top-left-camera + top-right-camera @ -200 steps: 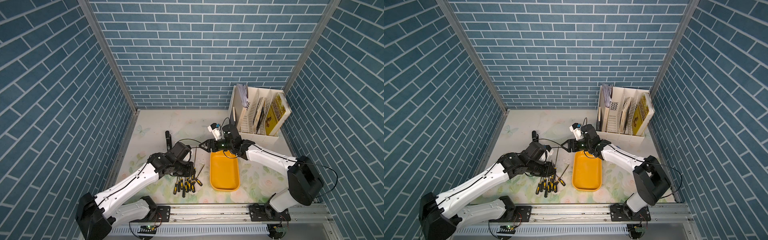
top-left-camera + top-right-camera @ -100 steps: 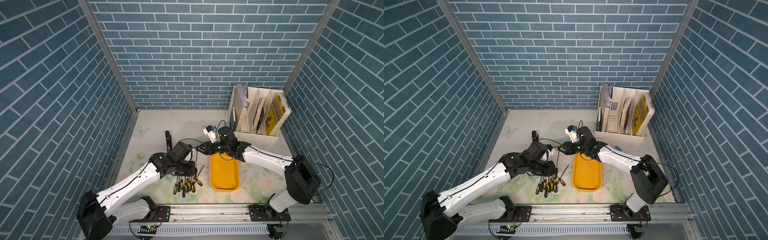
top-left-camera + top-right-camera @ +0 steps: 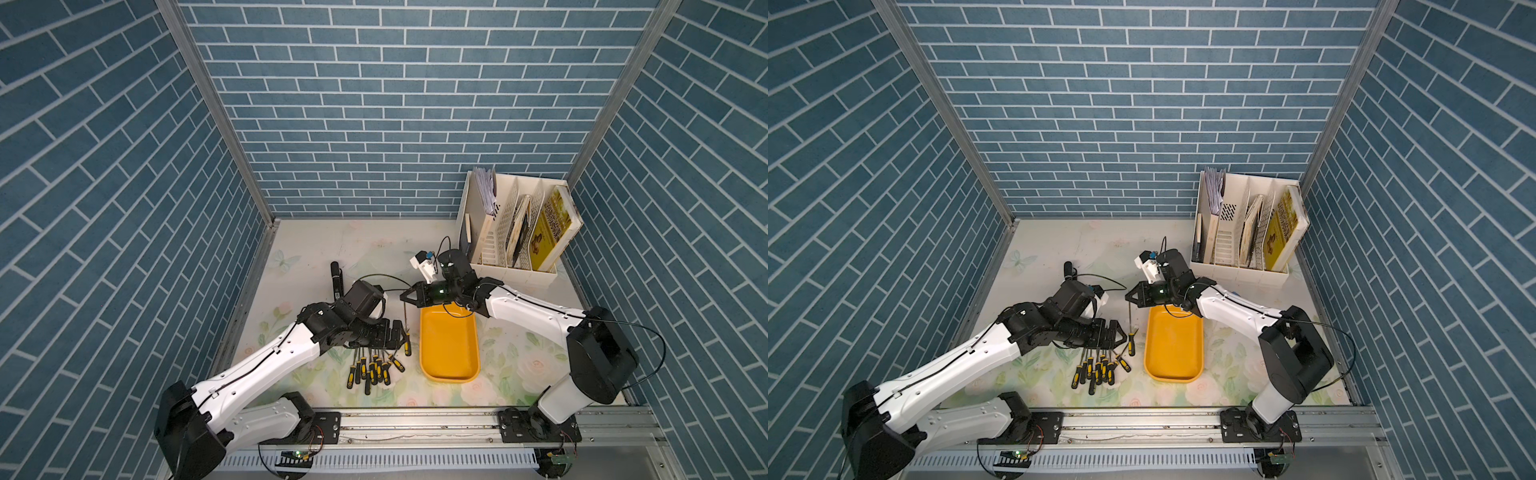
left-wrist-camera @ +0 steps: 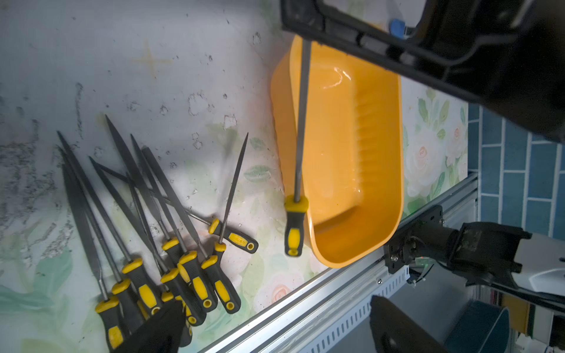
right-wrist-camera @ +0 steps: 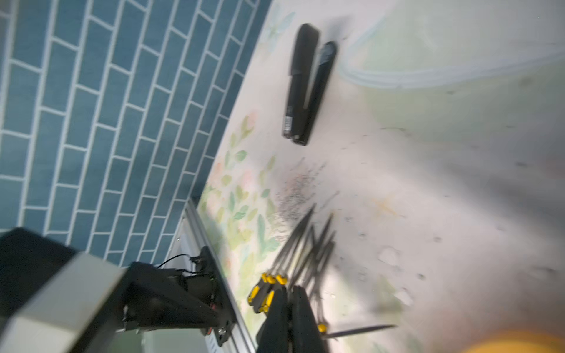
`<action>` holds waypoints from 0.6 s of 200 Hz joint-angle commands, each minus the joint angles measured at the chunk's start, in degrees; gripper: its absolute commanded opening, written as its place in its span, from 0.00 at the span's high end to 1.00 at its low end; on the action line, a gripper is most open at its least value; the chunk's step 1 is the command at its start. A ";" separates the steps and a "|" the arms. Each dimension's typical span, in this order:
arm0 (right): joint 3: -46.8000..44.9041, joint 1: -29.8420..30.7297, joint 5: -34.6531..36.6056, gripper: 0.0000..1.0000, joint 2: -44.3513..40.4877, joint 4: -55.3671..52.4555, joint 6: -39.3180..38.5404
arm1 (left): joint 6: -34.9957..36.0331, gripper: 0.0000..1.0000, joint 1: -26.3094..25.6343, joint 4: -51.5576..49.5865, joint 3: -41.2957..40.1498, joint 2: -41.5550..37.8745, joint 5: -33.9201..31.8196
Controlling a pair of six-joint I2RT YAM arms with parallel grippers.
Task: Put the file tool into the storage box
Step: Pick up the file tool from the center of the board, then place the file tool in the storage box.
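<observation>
Visibly, we found the storage box (image 3: 449, 345) bare; the right tool (image 3: 1128, 298) clamped the file (image 3: 1132, 343) by its tip, handle hanging beside the box; the left tool (image 3: 1120, 334) gaped open.

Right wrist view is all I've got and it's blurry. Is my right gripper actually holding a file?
Observer: Yes. The right gripper is shut on the metal tip of one file, which hangs handle down.
Operator: Is it over the tray?
Observer: Not clearly. In both top views it shows just outside the tray, on the side toward the pile of files.
Operator: And the left gripper?
Observer: The left gripper is open and holds nothing, close to that pile.
</observation>
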 commanded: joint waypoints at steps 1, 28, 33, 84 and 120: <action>2.19 -4.71 4.25 1.00 -4.22 -12.07 -7.55 | -0.83 0.00 1.12 -3.77 3.08 -1.54 -5.18; 2.01 -8.23 5.90 1.00 -4.08 -15.25 -9.10 | -2.50 0.00 1.80 -5.66 2.17 -1.99 -10.47; 1.79 -8.41 5.91 1.00 -3.77 -15.27 -9.10 | -2.93 0.00 1.85 -5.69 1.57 -2.17 -11.12; -4.21 -8.20 4.41 1.00 -0.84 -8.13 -4.97 | -7.30 0.00 1.88 -3.02 -5.46 -5.07 -12.89; -7.73 -7.52 3.12 1.00 -0.13 -3.60 -1.49 | -8.91 0.00 1.89 -2.83 -8.02 -6.30 -13.84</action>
